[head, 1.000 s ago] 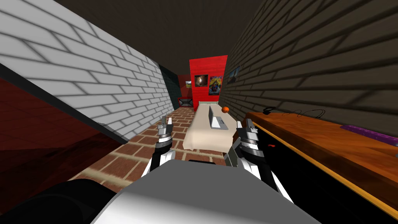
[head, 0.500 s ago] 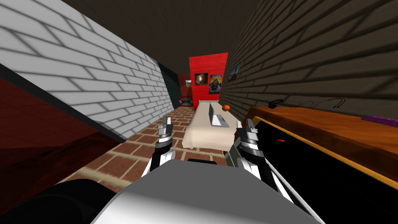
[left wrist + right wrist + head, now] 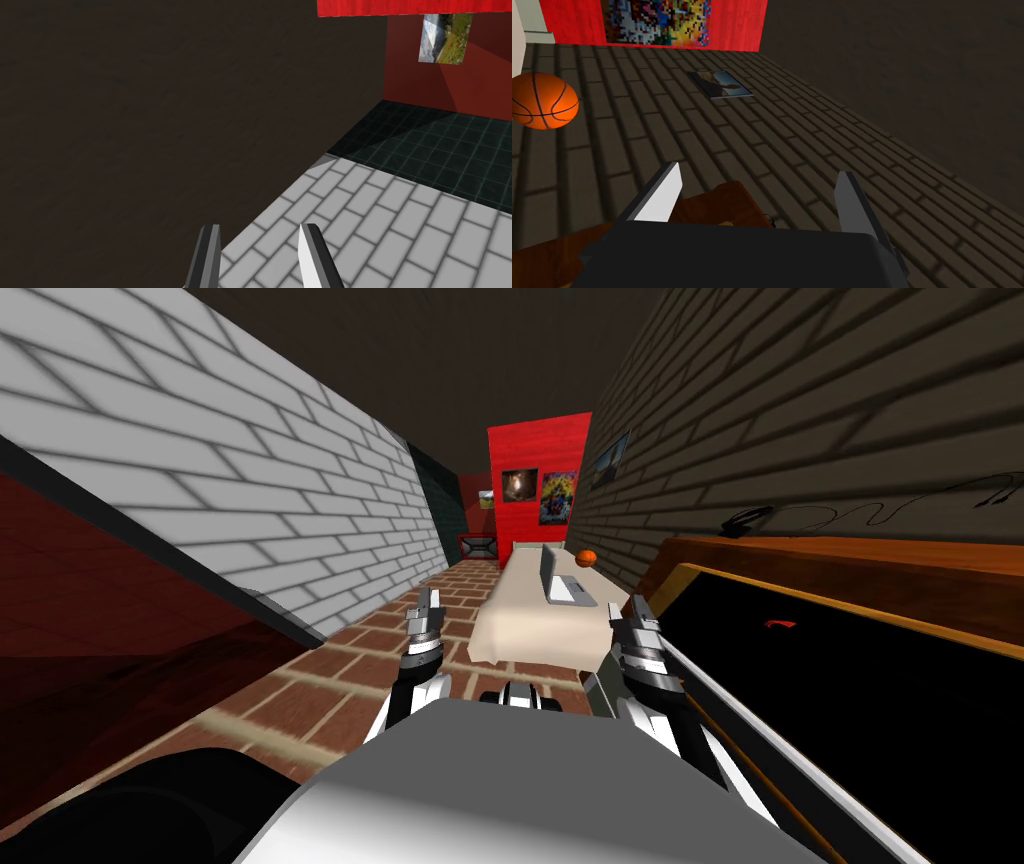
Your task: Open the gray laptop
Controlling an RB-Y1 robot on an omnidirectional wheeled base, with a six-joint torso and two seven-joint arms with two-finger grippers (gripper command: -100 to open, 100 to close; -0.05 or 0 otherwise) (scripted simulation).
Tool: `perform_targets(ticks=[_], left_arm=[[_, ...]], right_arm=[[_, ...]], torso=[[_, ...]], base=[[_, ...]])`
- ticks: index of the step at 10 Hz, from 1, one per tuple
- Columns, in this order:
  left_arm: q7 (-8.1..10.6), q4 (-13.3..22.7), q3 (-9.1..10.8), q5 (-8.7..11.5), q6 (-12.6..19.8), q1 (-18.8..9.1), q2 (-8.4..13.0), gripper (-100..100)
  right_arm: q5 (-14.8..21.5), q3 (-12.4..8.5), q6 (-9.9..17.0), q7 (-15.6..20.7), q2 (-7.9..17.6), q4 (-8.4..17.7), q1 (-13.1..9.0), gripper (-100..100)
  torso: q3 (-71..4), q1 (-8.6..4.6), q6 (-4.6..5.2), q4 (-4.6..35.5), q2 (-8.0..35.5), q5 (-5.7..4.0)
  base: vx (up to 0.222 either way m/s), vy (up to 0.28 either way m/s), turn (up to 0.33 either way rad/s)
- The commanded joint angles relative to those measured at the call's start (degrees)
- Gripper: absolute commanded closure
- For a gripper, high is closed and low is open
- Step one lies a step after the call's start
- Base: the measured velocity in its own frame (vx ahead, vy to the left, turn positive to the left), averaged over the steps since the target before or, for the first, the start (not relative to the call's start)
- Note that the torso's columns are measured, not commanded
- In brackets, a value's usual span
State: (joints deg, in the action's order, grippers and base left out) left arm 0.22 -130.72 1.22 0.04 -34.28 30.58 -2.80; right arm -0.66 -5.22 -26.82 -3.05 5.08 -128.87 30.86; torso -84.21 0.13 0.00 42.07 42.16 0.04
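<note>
The gray laptop (image 3: 560, 581) lies on a beige bed (image 3: 530, 633) a good way ahead, its screen standing up from its base. Both arms are held forward, low over the brick floor and well short of the bed. My left gripper (image 3: 428, 606) (image 3: 257, 250) is open, with nothing between its fingers. My right gripper (image 3: 632, 610) (image 3: 757, 195) is open too, and it hangs beside the corner of a wooden desk (image 3: 722, 200), empty.
An orange basketball (image 3: 586, 557) (image 3: 543, 100) sits on the bed just beyond the laptop. The long wooden desk (image 3: 850, 558) runs close along my right, with a black area under it. A white brick wall (image 3: 250, 488) lines the left. A red wall (image 3: 535, 488) with posters closes the far end.
The whole head view has shifted: I have sunk lower beside the desk, which now looms larger on my right. Both arms hold the same pose.
</note>
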Motion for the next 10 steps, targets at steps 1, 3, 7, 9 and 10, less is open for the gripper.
perform_targets(ticks=[1,3,7,9,10], left_arm=[[0.0,0.0,0.0,0.0,0.0,0.0,0.0,0],[0.0,0.0,0.0,0.0,0.0,0.0,0.0,0],[0.0,0.0,0.0,0.0,0.0,0.0,0.0,0],[0.0,0.0,0.0,0.0,0.0,0.0,0.0,0],[0.0,0.0,0.0,0.0,0.0,0.0,-0.01,0]], right_arm=[[2.37,-1.89,1.31,1.32,3.44,2.78,1.12,-100],[4.62,-4.04,2.98,2.44,6.38,5.29,2.21,-100],[10.24,-9.32,7.17,5.21,12.56,11.21,4.98,-100],[13.21,-12.27,9.5,6.77,15.76,14.22,6.56,-100],[14.89,-13.81,10.68,7.57,17.41,15.98,7.36,-100]], torso=[[-0.25,-0.01,0.0,0.17,0.15,0.0],[-0.32,-0.11,0.0,0.22,0.17,-0.03],[-0.38,-0.09,-0.01,0.21,0.09,-0.03],[-0.36,-0.12,-0.02,0.22,0.12,-0.03],[-0.37,-0.09,0.0,0.21,0.1,-0.03]], base=[[-0.052,0.076,0.062],[-0.062,0.083,0.073],[-0.06,0.103,0.086],[-0.055,0.122,0.107],[-0.06,0.14,0.112]])
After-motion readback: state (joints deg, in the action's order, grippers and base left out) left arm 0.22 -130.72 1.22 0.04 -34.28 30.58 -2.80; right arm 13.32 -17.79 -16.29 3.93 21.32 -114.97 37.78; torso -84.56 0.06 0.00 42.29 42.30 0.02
